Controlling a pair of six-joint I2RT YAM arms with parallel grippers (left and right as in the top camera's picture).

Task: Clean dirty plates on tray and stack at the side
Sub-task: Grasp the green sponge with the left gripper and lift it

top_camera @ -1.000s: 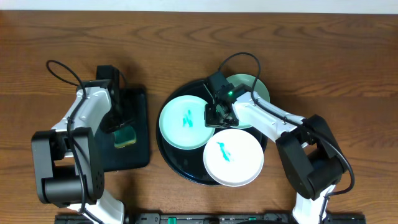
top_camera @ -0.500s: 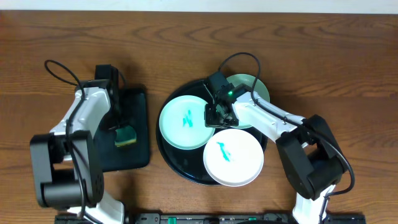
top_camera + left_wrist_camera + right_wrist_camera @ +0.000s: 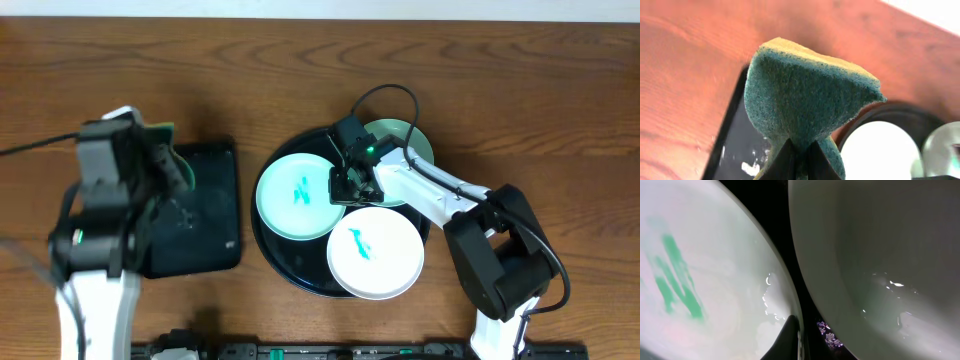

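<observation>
Left fingers are clenched on the one green sponge, which I hold above the single rectangular black tray. My right fingers are closed, tips down at the rim of a mint plate. I count three plates on the round tray. Two are mint and one is a white plate. Two of them show teal smears.
</observation>
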